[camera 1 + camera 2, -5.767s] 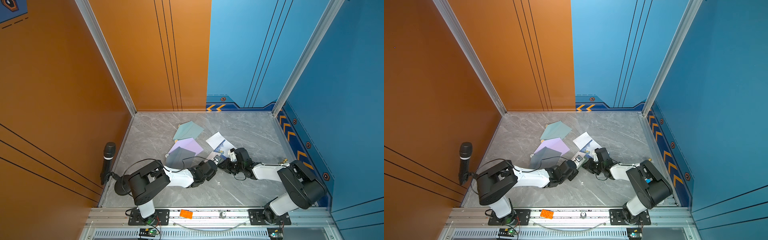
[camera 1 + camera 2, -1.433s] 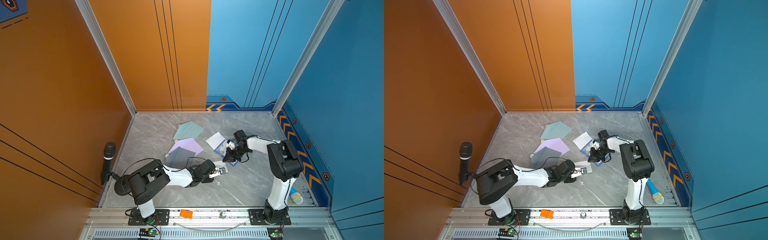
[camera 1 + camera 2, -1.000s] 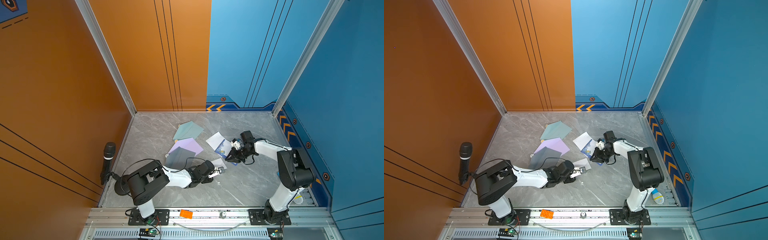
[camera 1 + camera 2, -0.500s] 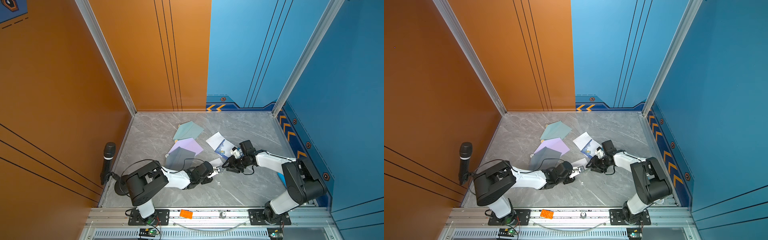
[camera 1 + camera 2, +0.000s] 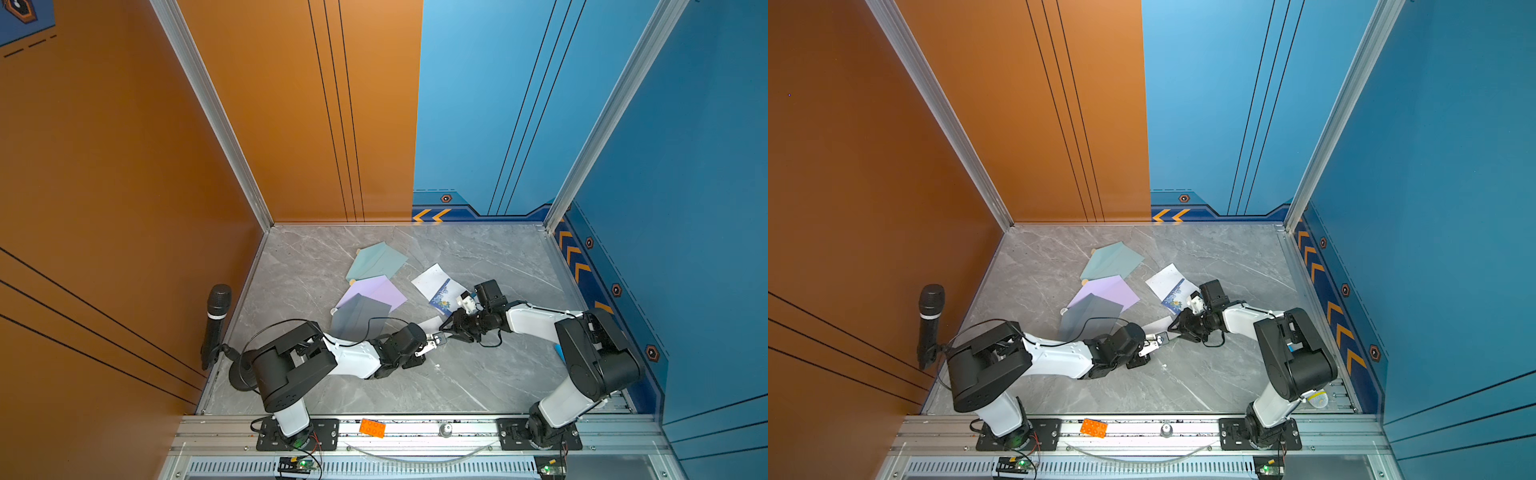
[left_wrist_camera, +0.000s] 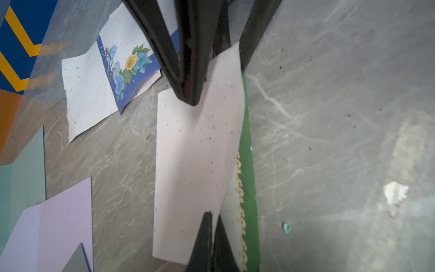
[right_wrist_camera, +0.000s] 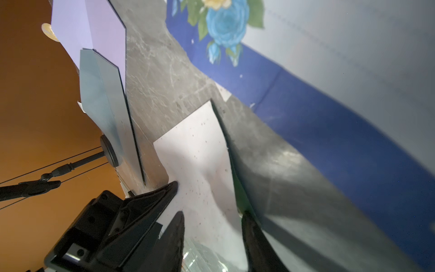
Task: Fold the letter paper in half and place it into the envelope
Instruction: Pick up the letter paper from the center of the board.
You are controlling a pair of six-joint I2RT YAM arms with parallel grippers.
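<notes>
The letter paper (image 6: 197, 153), white with a green patterned border, lies folded on the grey table. My left gripper (image 6: 213, 219) is shut on its near edge, low over the table in both top views (image 5: 436, 340) (image 5: 1160, 338). My right gripper (image 7: 213, 223) is open at the paper's (image 7: 195, 160) opposite end; one of its fingers (image 6: 190, 70) rests on the sheet and the other stands at the green edge. Three envelopes lie behind to the left: teal (image 5: 376, 261), lilac (image 5: 376, 293) and grey (image 5: 359, 316).
A second paper with blue flowers (image 5: 438, 286) lies just behind my right gripper. A microphone on a stand (image 5: 216, 316) is at the left wall. An orange brick (image 5: 372, 428) sits on the front rail. A small white scrap (image 6: 395, 193) lies on the table.
My right arm is almost where it was, with its open gripper at the end of the letter paper. My left gripper has stayed shut on the paper, drawing back slightly.
</notes>
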